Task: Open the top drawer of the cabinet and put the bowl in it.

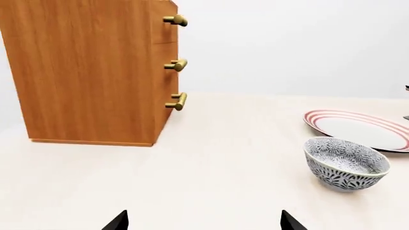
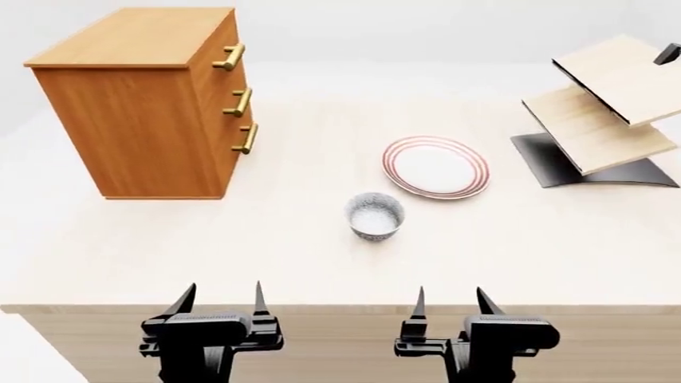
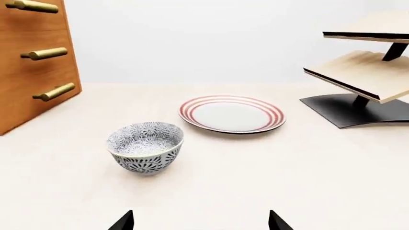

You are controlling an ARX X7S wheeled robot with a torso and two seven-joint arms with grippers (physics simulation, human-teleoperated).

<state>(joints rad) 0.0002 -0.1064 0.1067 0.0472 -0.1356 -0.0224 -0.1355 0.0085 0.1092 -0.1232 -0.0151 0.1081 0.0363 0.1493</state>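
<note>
Bowl [image 2: 375,215] sits upright mid-desk, just short of the plate [image 2: 436,167], so your right gripper [image 2: 450,302] can reach it; the top drawer [image 2: 228,57] of the cabinet [image 2: 143,104] is shut, facing inward for your left gripper [image 2: 220,297]. Both sets of fingers are spread, holding nothing.

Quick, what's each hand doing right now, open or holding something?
Left hand: open, holding nothing.
Right hand: open, holding nothing.
</note>
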